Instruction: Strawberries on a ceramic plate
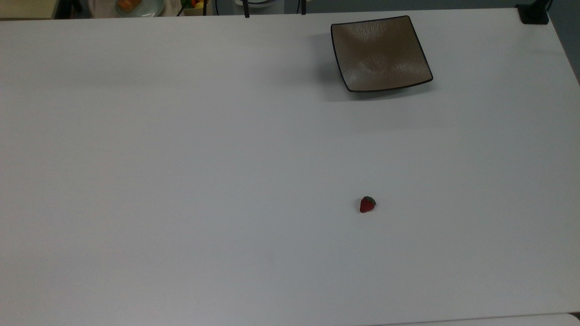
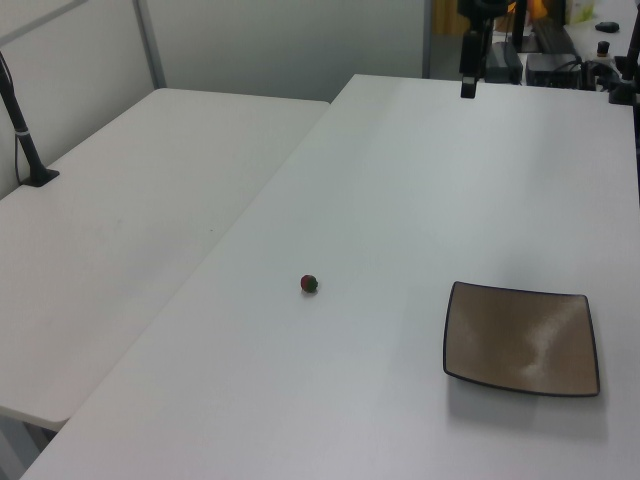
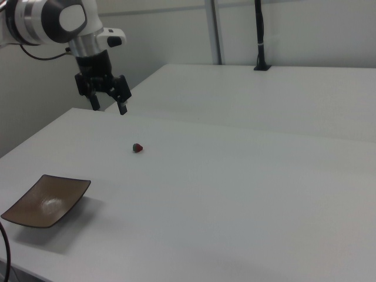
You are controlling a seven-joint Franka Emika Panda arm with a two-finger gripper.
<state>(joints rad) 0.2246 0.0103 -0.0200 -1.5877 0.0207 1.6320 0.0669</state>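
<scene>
Right view, upper left: the gripper point(image 3: 108, 106) hangs above the white table point(image 3: 235, 194), fingers spread apart and holding nothing. The strawberry point(image 3: 137, 147) lies on the table at centre left, well apart from the bare ceramic plate point(image 3: 47, 200) at lower left.

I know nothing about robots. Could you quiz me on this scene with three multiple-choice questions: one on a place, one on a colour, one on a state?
1. Where is the strawberry?
A. on the plate
B. on the bare table
C. in the gripper

2. What colour is the ceramic plate?
A. brown
B. blue
C. white

3. How is the gripper?
A. shut on the strawberry
B. open, holding nothing
C. resting on the plate

Answers: 1 B, it lies on the table, apart from the plate. 2 A, glossy brown with a dark rim. 3 B, the right view shows its fingers spread in the air.
</scene>
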